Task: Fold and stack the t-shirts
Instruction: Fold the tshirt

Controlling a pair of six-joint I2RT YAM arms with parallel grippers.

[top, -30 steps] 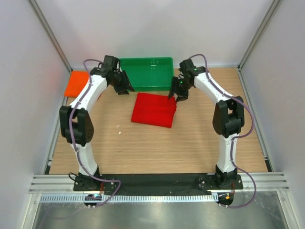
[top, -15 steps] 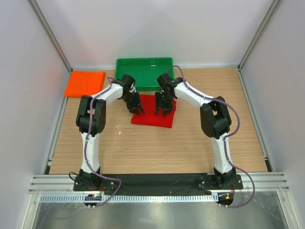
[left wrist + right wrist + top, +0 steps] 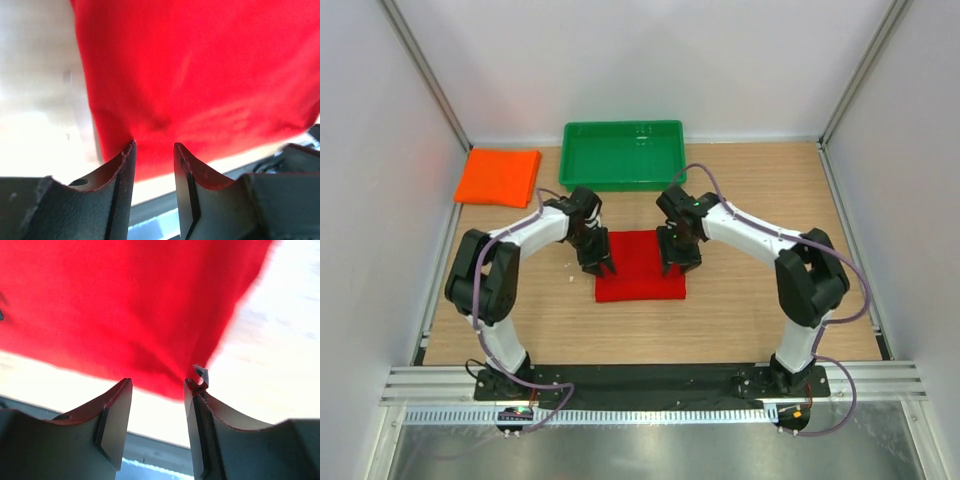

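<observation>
The red t-shirt [image 3: 640, 272] lies folded into a small rectangle on the wooden table, in front of the tray. My left gripper [image 3: 601, 266] is at its left edge and my right gripper [image 3: 674, 264] is at its right edge. In the left wrist view the jaws [image 3: 154, 146] stand apart, their tips against the red cloth [image 3: 200, 75]. In the right wrist view the jaws [image 3: 159, 382] stand apart too, and the red cloth [image 3: 125, 300] puckers toward the right fingertip [image 3: 192, 387]. The orange t-shirt [image 3: 498, 177] lies folded at the far left.
A green plastic tray [image 3: 622, 133] stands at the back middle, just beyond the red shirt. White walls close the table on three sides. Bare wood lies to the right of the right arm and along the near edge.
Both grippers have come from the tray's front corners down toward me onto the red shirt. The shirt now lies nearer and squarer than a second ago.
</observation>
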